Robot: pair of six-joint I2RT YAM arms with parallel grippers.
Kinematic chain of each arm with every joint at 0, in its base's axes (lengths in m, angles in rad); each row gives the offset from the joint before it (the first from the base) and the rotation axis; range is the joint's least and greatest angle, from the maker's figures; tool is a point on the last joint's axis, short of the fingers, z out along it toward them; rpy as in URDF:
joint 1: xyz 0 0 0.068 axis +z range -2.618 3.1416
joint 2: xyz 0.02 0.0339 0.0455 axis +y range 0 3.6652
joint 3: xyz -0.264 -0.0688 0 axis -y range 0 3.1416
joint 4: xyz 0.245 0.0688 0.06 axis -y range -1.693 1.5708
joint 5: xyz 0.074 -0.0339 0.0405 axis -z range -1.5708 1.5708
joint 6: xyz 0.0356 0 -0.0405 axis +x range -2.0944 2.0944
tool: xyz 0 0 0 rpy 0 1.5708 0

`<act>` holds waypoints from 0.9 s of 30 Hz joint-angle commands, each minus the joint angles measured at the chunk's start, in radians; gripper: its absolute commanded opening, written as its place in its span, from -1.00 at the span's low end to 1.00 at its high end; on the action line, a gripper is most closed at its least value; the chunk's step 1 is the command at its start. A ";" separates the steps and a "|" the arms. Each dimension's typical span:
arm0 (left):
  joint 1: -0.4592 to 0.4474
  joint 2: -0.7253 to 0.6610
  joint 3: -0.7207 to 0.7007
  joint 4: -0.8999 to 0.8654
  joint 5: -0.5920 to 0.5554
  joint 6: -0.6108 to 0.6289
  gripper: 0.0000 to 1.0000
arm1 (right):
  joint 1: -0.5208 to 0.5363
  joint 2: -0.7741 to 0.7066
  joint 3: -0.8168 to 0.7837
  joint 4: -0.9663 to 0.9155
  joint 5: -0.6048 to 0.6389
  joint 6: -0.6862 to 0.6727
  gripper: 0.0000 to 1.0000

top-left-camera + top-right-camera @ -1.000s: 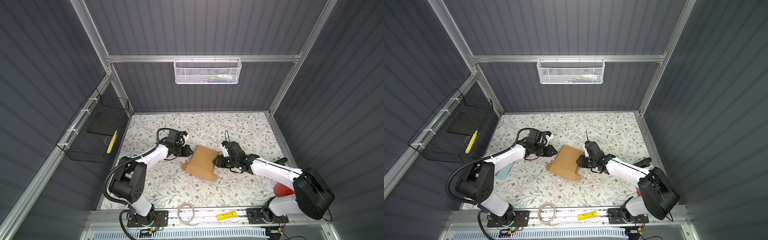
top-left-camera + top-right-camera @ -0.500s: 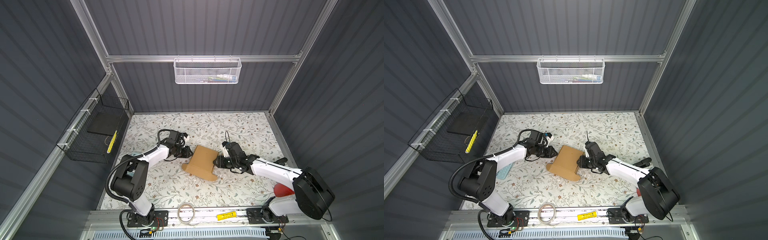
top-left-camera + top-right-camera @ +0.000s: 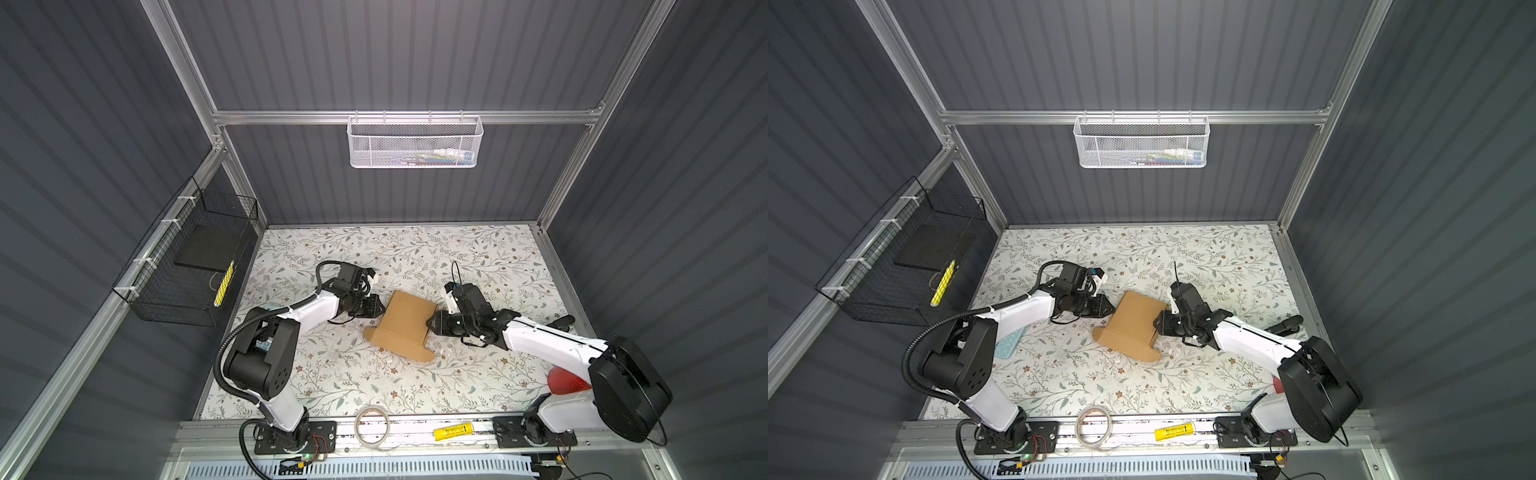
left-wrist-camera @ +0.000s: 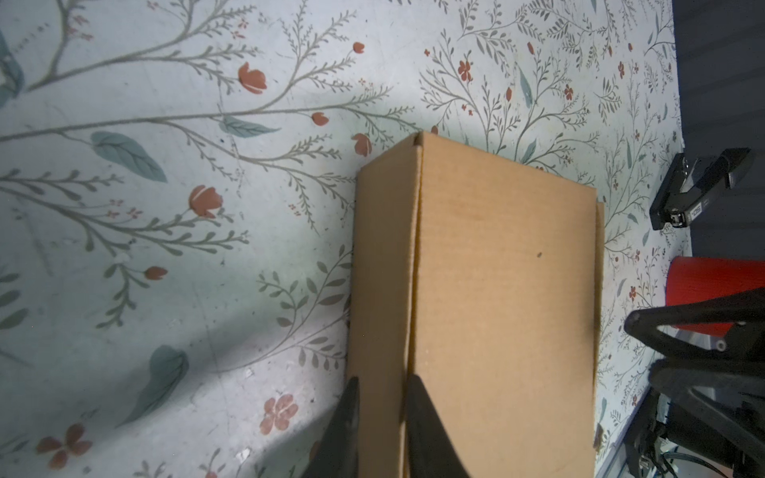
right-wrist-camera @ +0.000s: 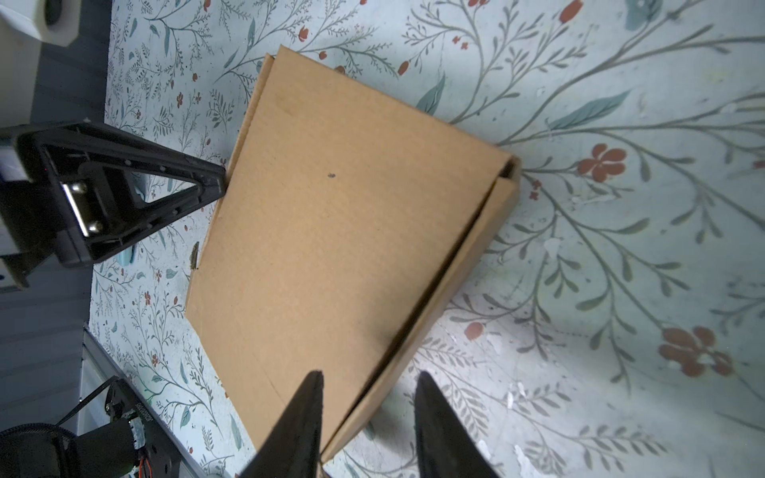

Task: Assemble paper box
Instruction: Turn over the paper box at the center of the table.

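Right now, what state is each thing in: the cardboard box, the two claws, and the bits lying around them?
paper box: folded up, lid down, near flap sticking out flat.
left gripper: closed on the box's side wall.
right gripper: open, jaws straddling a box corner.
tape roll: lying flat.
yellow tube: lying on its side.
white mesh basket: hanging up, a few items inside.

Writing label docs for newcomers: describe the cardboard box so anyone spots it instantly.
On the floral table, look at the middle, between the left gripper and the right gripper. The paper box lies there: a low, plain brown cardboard rectangle with rounded flaps at its near edge, the only cardboard thing on it.
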 commanded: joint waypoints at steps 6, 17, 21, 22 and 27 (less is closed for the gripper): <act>0.007 0.016 -0.024 0.011 -0.004 0.006 -0.77 | -0.005 -0.057 -0.017 0.004 0.044 0.030 -0.12; 0.008 0.004 -0.047 0.035 -0.001 -0.004 -0.91 | -0.010 -0.147 -0.089 0.053 0.119 0.173 0.50; 0.008 0.002 -0.048 0.038 0.002 -0.002 -0.92 | -0.010 -0.151 -0.117 0.106 0.124 0.213 0.56; 0.008 0.003 -0.046 0.036 0.002 -0.001 -0.92 | -0.010 -0.144 -0.113 0.113 0.117 0.213 0.56; 0.008 0.003 -0.037 0.035 0.005 -0.002 -0.92 | -0.009 -0.102 -0.085 0.158 0.078 0.214 0.58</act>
